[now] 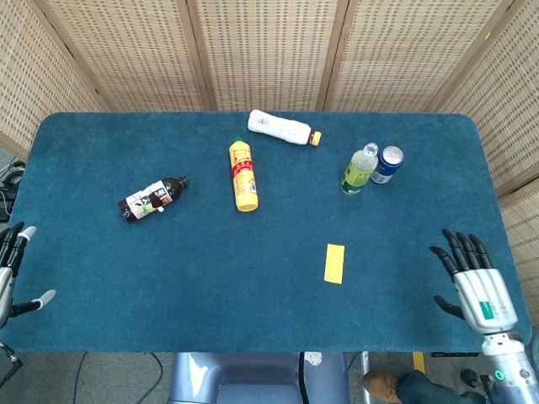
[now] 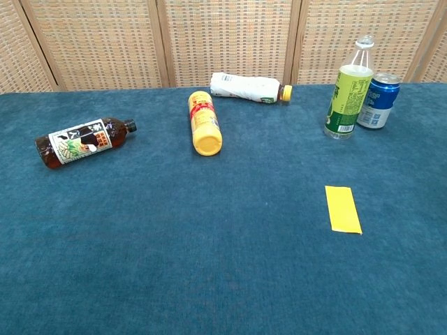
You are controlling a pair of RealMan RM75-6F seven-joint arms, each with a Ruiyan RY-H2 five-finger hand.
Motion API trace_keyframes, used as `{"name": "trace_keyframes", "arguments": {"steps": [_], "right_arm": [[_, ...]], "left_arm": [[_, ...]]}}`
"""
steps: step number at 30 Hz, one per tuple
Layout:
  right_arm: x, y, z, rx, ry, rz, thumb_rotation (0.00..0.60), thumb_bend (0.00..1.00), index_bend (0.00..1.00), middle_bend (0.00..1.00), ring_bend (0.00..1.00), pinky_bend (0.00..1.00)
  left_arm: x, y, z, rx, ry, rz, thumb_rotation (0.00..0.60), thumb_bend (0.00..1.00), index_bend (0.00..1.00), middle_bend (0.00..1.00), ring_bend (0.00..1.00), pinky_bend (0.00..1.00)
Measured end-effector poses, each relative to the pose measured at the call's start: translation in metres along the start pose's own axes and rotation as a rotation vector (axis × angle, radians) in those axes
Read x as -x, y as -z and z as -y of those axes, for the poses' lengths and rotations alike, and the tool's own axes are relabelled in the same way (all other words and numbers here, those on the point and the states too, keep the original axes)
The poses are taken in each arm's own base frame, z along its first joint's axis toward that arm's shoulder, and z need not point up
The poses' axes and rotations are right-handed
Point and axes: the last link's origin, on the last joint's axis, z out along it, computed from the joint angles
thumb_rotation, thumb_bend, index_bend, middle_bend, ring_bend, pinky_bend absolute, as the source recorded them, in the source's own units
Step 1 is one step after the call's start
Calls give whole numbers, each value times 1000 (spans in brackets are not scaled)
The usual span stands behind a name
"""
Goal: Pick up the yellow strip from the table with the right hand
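The yellow strip [image 1: 334, 263] [image 2: 343, 209] lies flat on the blue table, right of centre and near the front. My right hand [image 1: 473, 282] hovers over the table's front right part, well to the right of the strip, its fingers spread and empty. My left hand [image 1: 10, 271] hangs off the table's left edge, fingers apart, holding nothing. Neither hand shows in the chest view.
A dark tea bottle [image 1: 152, 199], a yellow bottle [image 1: 243, 176] and a white bottle [image 1: 283, 129] lie on their sides further back. A green bottle [image 1: 360, 169] and a blue can [image 1: 387, 164] stand upright behind the strip. Wicker screens [image 1: 269, 50] close off the back.
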Motion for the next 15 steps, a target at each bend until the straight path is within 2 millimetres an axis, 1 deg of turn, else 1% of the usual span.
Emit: {"name": "trace_keyframes", "arguments": {"steps": [3, 7, 11, 13, 15], "right_arm": [[-1, -27, 24, -96, -28, 43, 600, 0, 279, 0, 0, 0], [2, -69, 62, -208, -32, 110, 600, 0, 283, 0, 0, 0], [14, -99, 94, -235, -30, 178, 600, 0, 284, 0, 0, 0], [25, -114, 116, -238, -28, 211, 600, 0, 286, 0, 0, 0], [35, -122, 131, -237, -32, 234, 600, 0, 298, 0, 0, 0]], "left_arm": [[1, -3, 1, -10, -1, 5, 600, 0, 0, 0, 0, 0], [2, -7, 3, -27, -6, 13, 600, 0, 0, 0, 0, 0], [4, -11, 5, -44, -7, 23, 600, 0, 0, 0, 0, 0], [5, -14, 6, -46, -9, 29, 600, 0, 0, 0, 0, 0], [7, -16, 6, -47, -11, 37, 600, 0, 0, 0, 0, 0]]}}
